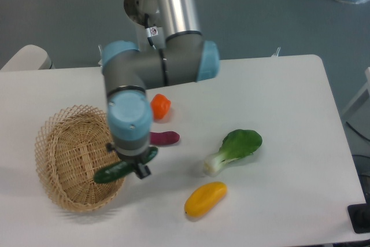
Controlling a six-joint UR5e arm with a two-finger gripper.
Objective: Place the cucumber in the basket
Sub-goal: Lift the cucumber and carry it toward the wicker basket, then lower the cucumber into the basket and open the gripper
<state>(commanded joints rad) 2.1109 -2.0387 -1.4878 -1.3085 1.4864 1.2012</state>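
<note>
Closest to the camera is a yellow vegetable (205, 199) lying on the white table (289, 102), with a bok choy (235, 149) just behind it. The arm (156, 62) reaches down from the top, wrist pointing straight down, and the gripper (136, 166) is clamped on the cucumber (121, 168), which sits tilted over the right rim of the basket (72, 157), lifted off the table. A purple piece (165, 137) pokes out just beside the wrist, and an orange vegetable (161, 106) sits behind that, partly hidden by the arm.
</note>
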